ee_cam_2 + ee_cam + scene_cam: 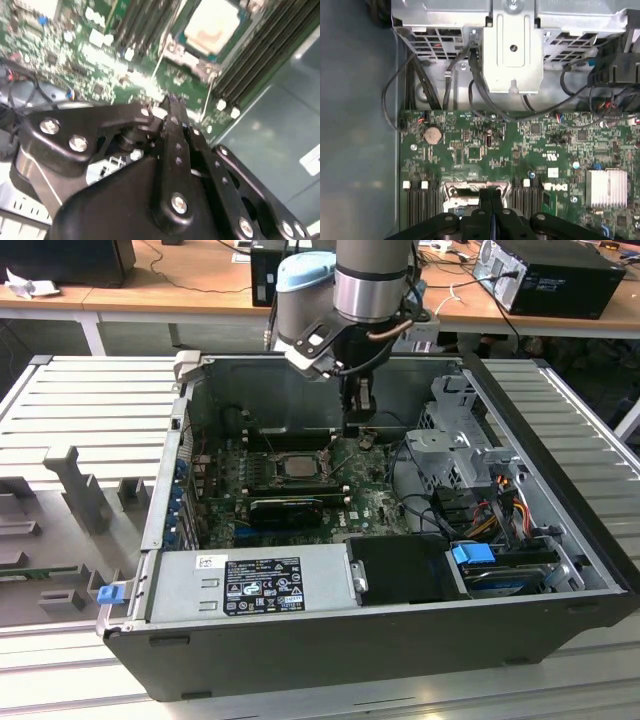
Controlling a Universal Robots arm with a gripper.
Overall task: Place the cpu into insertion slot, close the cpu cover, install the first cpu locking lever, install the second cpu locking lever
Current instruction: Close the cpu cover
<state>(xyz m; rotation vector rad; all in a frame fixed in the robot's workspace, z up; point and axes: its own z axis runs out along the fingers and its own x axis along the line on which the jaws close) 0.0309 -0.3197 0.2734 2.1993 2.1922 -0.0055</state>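
Pale silver cpu [212, 25] seated in the insertion slot [270, 468], your black gripper [170, 102] just beside it, fingers pressed together

Exterior view: the cpu [298, 466], 8 o'clock from the gripper [357, 428], too small for detail — blurred in the second wrist view.

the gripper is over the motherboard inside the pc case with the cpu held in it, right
No. The gripper is over the motherboard inside the case, but it holds no cpu: in the second wrist view the cpu lies in the insertion slot, clear of the gripper.
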